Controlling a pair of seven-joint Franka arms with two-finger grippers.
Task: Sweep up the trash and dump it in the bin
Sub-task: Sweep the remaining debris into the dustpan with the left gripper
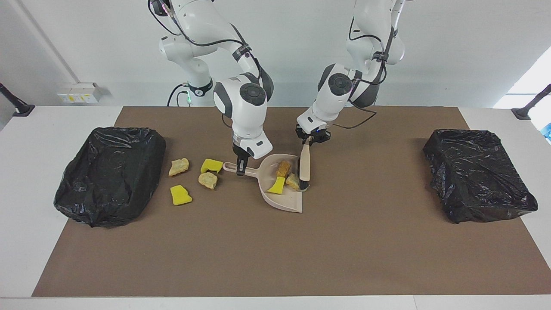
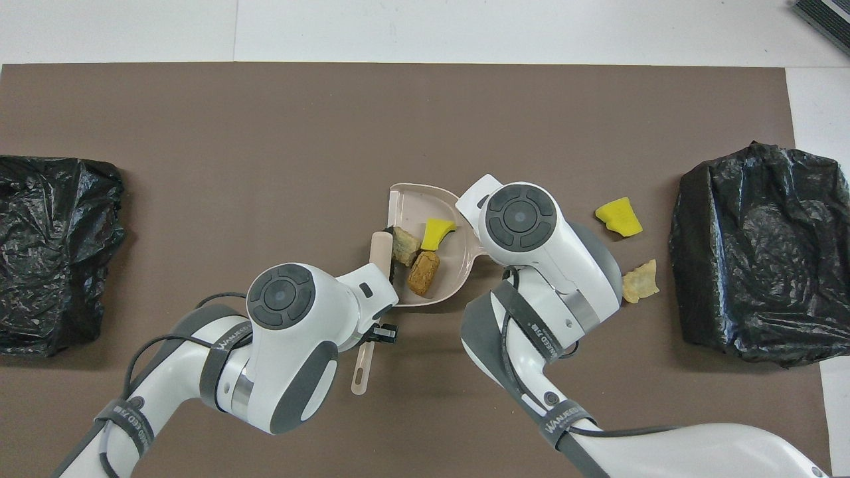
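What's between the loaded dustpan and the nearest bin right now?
Four loose scraps lie on the mat between the dustpan and the black-bagged bin at the right arm's end; lifted, the dustpan would likely pass over them.

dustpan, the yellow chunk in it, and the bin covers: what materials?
Dustpan: smooth matte beige, moulded rim, likely plastic. Yellow chunk: bright, flat cut faces, probably foam sponge. Bin covers: glossy, crinkled black film, apparently plastic bags; what is underneath is hidden.
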